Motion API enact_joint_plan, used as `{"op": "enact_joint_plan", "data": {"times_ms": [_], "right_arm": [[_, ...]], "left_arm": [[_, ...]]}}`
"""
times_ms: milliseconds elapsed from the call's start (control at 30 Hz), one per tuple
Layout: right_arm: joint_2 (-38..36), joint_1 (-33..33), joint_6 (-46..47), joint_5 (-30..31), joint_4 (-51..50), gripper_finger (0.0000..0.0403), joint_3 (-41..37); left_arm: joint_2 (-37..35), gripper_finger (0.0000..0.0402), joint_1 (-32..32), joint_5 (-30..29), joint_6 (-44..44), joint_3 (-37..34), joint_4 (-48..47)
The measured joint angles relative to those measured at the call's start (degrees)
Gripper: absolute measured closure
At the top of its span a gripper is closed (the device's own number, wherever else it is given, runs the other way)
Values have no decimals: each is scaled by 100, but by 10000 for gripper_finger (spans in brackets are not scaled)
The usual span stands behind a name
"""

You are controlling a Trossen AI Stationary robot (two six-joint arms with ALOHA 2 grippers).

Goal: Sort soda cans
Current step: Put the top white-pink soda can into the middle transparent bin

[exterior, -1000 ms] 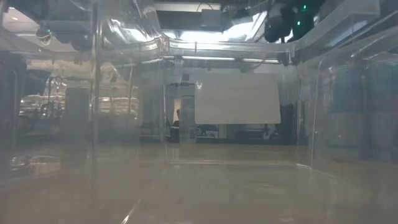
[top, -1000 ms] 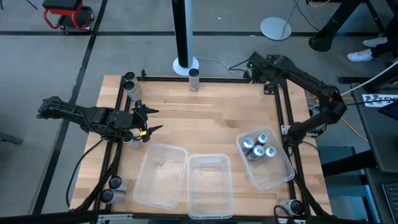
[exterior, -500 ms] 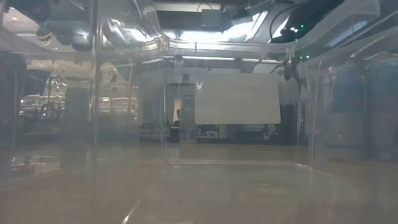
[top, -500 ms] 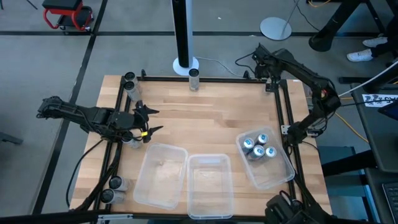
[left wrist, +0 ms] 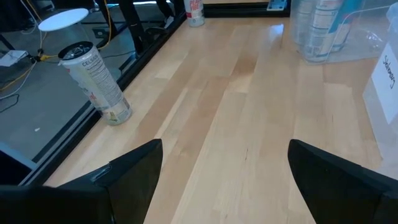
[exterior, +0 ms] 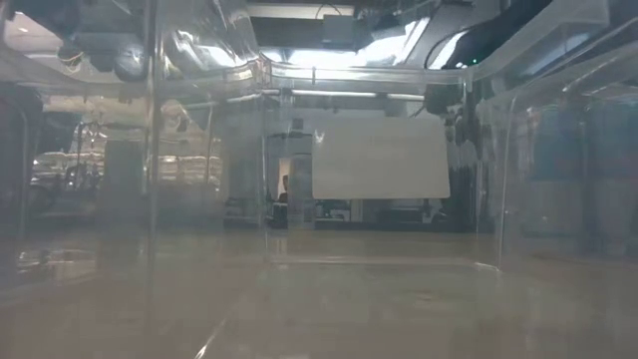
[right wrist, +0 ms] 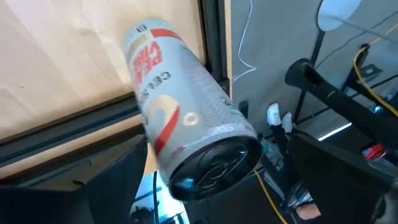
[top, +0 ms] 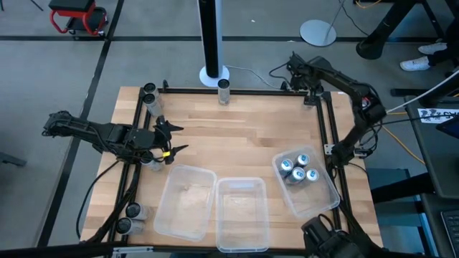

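High view, left to right.

Left pincer (top: 169, 141): at the left edge of the pale wooden worktop (top: 237, 136), fingers apart, nothing between them. Waiting.

Loose silver soda cans (top: 149, 94): upright in the far-left corner, more just beside the left pincer and near the front-left corner. Risk: knocked over by any careless sweep of that arm, then rolling off the edge.

Lone upright can (top: 224, 87): middle of the far edge, well apart from both arms.

Left clear plastic bin (top: 188, 204) and middle clear plastic bin (top: 242, 215): side by side at the front, no cans seen inside.

Right clear plastic bin (top: 317, 198): four blue-topped cans (top: 297, 169) clustered at its far end.

Right pincer (top: 307, 87): at the far-right corner, fingers spread wide either side of a silver can with red lettering (right wrist: 186, 118), not yet clamped. Can just beside the black frame rail (right wrist: 214, 37), at the very edge.

Hazards, judged: an off-centre or glancing close could tip this can over the rail to the floor; a shallow grip could let the smooth wall slip in the lift; wrong bin chosen, kinds mixed with the blue-topped four.
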Motion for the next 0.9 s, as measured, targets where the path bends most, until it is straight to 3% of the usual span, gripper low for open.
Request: {"op": "enact_joint_plan", "data": {"times_ms": [533,900], "right_arm": [[631,-111,-39,-223,-162,18,-2],[728,-96,-219,143,-535,153,0]], "left_arm": [[0,68,0,-2,2,0,0],[0,68,0,0,23,0,0]]}}
